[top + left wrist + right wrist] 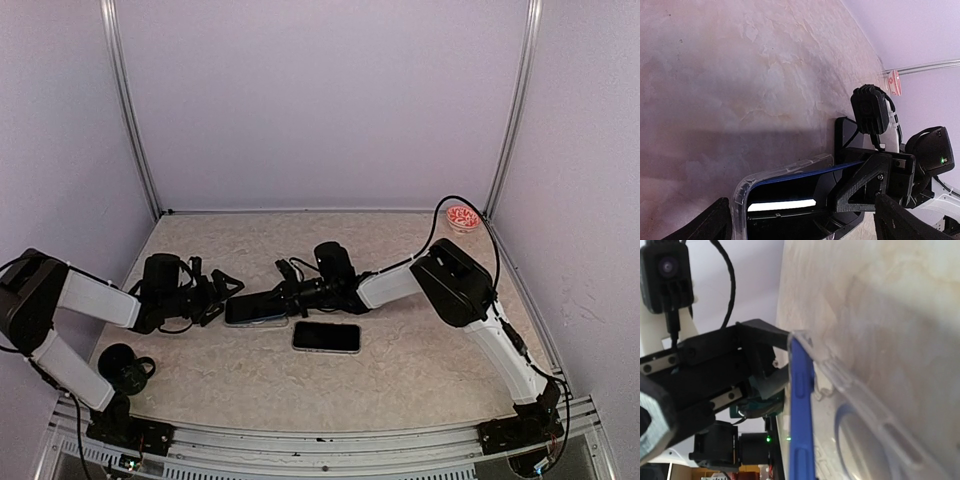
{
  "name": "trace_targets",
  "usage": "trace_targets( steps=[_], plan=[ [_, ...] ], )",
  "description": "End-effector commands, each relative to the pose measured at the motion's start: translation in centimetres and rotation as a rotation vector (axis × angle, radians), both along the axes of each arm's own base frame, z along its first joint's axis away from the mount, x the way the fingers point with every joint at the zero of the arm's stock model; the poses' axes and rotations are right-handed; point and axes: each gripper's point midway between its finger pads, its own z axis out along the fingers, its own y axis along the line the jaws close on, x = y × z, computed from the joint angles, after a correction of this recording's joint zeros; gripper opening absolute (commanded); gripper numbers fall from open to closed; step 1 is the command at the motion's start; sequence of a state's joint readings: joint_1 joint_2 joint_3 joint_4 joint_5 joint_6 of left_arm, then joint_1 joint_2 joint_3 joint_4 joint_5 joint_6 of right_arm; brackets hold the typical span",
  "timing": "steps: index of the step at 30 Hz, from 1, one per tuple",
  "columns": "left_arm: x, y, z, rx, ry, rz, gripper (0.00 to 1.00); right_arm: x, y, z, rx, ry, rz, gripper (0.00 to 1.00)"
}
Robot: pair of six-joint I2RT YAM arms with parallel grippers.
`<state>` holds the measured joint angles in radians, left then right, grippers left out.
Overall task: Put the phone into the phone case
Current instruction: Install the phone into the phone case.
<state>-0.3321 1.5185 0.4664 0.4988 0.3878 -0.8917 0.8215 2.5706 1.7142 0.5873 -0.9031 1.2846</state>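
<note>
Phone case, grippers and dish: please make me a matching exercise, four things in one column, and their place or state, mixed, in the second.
1 left gripper
2 right gripper
3 clear phone case
4 red-patterned dish

a far right corner
b shut on the blue phone
c open
d around one end of the phone

Pairs: 1-c, 2-b, 3-d, 4-a

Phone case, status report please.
Left gripper open at end of clear case. Right gripper shut on phone, partly seated in case. Second dark phone lies apart, not blocking.
</note>
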Motion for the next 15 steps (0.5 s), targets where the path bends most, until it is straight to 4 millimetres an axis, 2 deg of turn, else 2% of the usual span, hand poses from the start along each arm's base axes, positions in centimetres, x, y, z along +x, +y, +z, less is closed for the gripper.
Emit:
trace_targets(
  steps=[1, 11, 15],
  plan=[
    [-0.4, -0.4, 1.4, -0.029, -0.040, -0.037, 0.96, -0.2, -0.5, 2.7, 0.049, -0.029, 0.013, 0.00],
    [-0.9, -0.9, 1.9, -0.037, -0.043, -0.069, 0.93, -0.9, -1.0, 4.8, 0.120, -0.064, 0.026, 0.00],
    [-1.1, -1.1, 1.4, -0.018, -0.023, -0.073, 0.92, -1.1, -1.1, 5.3, 0.138, -0.073, 0.027, 0.00]
  ],
)
